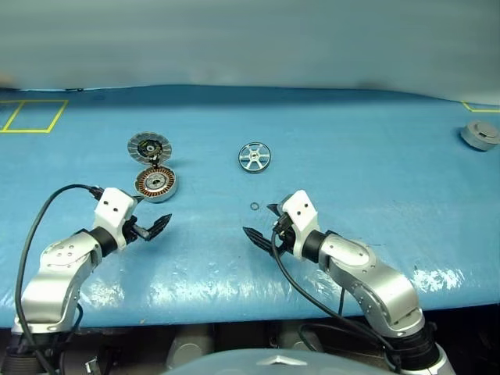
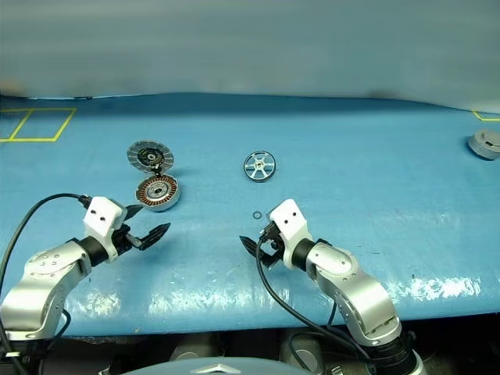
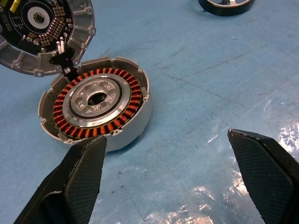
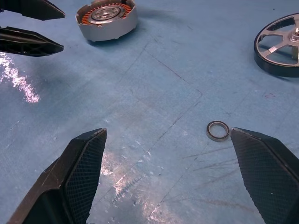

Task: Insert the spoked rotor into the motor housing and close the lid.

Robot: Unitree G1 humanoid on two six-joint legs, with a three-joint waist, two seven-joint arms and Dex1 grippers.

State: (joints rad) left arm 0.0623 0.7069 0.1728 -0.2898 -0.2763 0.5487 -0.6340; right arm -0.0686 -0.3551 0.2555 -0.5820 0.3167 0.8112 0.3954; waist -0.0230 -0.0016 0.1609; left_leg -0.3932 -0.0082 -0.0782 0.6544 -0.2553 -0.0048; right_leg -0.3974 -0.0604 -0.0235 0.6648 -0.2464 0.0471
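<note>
Blue sheeting covers the desk (image 1: pixel 328 141), with yellow tape lines at its far corners and a glare off the near edge. On it the spoked rotor (image 1: pixel 255 157) lies flat, well ahead of the right gripper (image 1: pixel 265 224), with a tiny washer ring (image 1: pixel 255 206) between the two. The motor housing (image 1: pixel 155 183) sits just ahead of the left gripper (image 1: pixel 153 221), its copper windings facing up, and the lid (image 1: pixel 149 147) lies touching its far rim, dark hub and grey segments upward; short wires seem to join the two. A grey round part (image 1: pixel 480 134) rests far off to the right. Both sets of jaws stand wide open and hold nothing. The rotor looks like thin, stiff metal, probably light, and its polished face and low profile would likely make it slippery and hard to lift off the sheet; pinching across the rim, or the rim and a spoke gap, seems the safest hold, keeping clear of the hub. The housing appears heavier and should stay put, though the windings look delicate, so its outer wall is the place to steady it. The lid seems rigid too; its edge, away from the wires, looks best.
</note>
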